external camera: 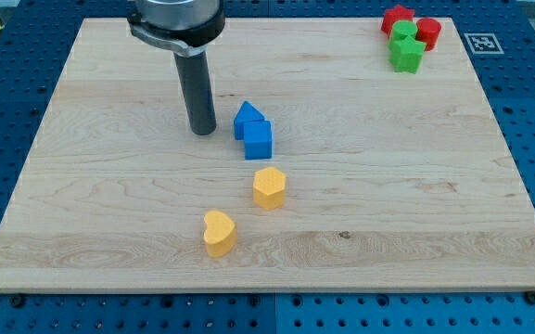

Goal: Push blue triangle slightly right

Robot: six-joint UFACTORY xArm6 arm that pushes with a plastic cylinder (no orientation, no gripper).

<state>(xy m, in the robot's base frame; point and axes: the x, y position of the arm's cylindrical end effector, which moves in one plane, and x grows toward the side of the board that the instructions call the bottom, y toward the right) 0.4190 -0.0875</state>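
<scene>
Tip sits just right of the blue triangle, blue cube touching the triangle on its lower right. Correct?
Not quite. In the camera view my tip sits just to the view's left of the blue triangle, not its right. The rest holds: the blue cube touches the triangle on its lower right.

— What stands on the triangle's right?
— Open board (388, 167). My tip (203, 132) sits just left of the blue triangle (247, 118).
— Anything crowding it?
— The blue cube (259, 140) touches it below-right. Both yellow blocks (269, 186) (219, 232) lie lower, apart. The red-green cluster (410, 37) stays well off, top right.
</scene>
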